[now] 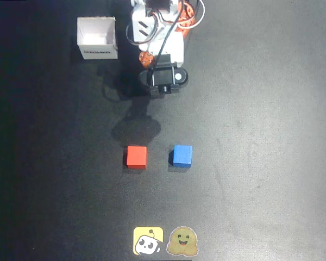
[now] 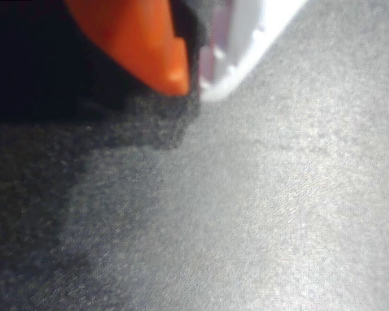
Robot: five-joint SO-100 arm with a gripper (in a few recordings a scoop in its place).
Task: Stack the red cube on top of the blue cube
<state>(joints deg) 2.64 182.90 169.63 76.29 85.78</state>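
Observation:
In the overhead view the red cube point(image 1: 136, 156) rests on the dark table, and the blue cube point(image 1: 182, 155) sits a short gap to its right. Both lie flat and apart from each other. The arm point(image 1: 163, 60) is folded up at the top middle, well behind both cubes. The wrist view shows my gripper point(image 2: 191, 84) near the top, its orange finger point(image 2: 142, 45) and white finger point(image 2: 246, 45) meeting at the tips with nothing between them. Below them is only bare table cloth.
An open white box point(image 1: 98, 37) stands at the back left, next to the arm's base. Two stickers, a yellow one point(image 1: 148, 241) and a tan one point(image 1: 183, 241), lie at the table's front edge.

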